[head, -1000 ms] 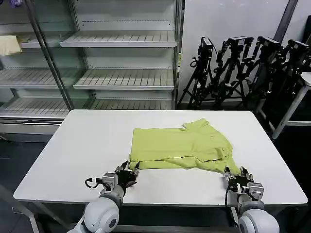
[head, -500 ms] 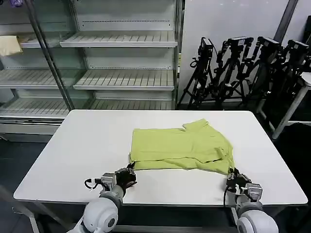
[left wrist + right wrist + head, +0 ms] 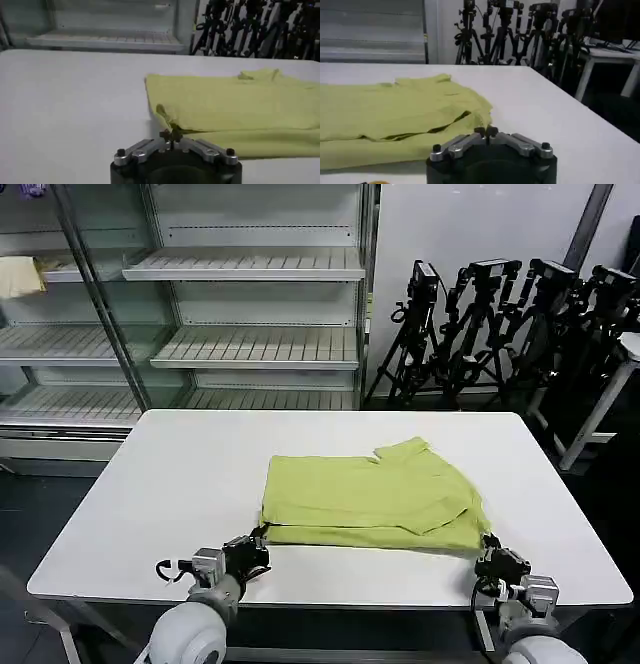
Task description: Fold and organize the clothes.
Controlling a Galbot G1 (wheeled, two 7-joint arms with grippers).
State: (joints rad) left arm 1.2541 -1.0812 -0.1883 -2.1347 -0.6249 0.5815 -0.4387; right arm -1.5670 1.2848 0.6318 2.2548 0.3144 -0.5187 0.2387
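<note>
One lime yellow-green T-shirt is seen on one white counter, two tools are counted at its near edge, the left tool and the right tool, and one pale cream cloth is seen on a shelf.

T-shirt folded, frame centre on white table | left gripper at its lower-left corner | right gripper at its lower-right corner

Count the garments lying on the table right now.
1: a lime T-shirt, folded on the white table, centre-right. Layers might hide more underneath.
</note>
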